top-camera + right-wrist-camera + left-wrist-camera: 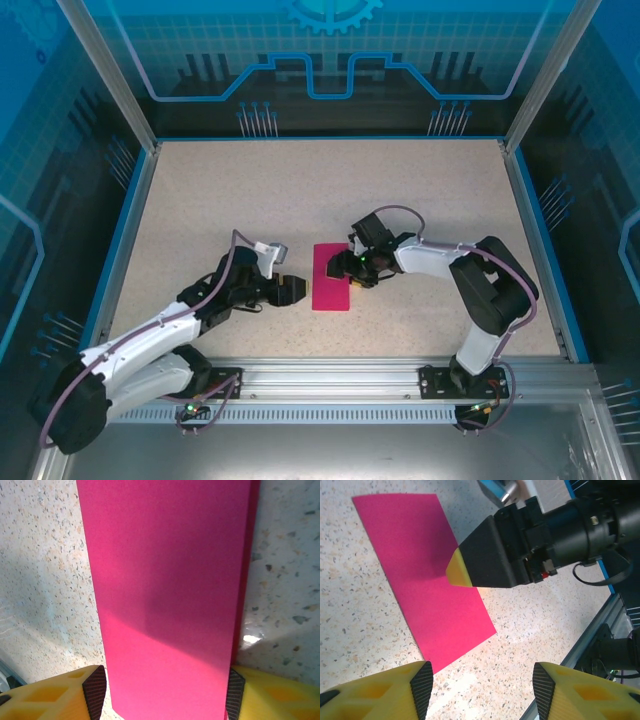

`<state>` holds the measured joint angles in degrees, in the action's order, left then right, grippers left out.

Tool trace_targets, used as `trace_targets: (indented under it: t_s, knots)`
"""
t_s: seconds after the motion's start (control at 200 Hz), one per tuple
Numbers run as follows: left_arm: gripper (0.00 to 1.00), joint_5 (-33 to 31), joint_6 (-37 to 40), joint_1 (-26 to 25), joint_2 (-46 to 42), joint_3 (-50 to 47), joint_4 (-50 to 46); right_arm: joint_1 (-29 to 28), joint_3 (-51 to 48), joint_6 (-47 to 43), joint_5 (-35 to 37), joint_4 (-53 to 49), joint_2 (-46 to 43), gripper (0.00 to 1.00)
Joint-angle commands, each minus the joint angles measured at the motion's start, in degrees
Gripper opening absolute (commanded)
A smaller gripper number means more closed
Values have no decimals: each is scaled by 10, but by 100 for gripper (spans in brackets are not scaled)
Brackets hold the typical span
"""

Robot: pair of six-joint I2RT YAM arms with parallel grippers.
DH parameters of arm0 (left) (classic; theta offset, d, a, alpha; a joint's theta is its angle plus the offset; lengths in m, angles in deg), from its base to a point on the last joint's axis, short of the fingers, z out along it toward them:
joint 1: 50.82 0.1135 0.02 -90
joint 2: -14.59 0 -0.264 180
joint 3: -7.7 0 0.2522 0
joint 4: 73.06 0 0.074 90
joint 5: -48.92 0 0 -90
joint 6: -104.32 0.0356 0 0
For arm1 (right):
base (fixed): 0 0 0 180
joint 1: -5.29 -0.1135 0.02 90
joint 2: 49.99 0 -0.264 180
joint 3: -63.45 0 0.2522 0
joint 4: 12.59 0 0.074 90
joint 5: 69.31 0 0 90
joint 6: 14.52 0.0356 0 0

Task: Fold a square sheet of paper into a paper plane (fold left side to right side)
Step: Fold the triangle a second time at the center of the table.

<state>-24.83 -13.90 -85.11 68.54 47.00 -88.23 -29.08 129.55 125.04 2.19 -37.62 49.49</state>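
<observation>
Magenta-pink folded paper sheet (pixel 328 286) lies long axis 12-to-6; right hand (pixel 350 270) (spread wide, gripping nothing) covers its 3 o'clock edge; left hand (pixel 300 289) gapes empty at 9.

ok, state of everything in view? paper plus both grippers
square sheet of paper: folded in half into a narrow rectangle, flat on the table, no plane folds yet.
left gripper: open, empty, beside the paper.
right gripper: open, over the paper, one fingertip at its surface.
</observation>
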Motion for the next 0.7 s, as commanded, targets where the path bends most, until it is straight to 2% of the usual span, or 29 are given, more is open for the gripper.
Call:
trace_targets:
  t_s: [0.0,0.175,0.45,0.695]
  knots:
    - [59,-7,31,-7,-20,-11,-6,13,18,10,-28,19,18,65]
    - [59,-26,66,-37,-16,5,-30,25,34,8,-46,20,20,64]
    - [60,-145,97,-144,41,66,-69,36,54,7,-71,11,0,60]
    - [65,-241,99,-222,138,127,-75,34,60,19,-80,15,1,60]
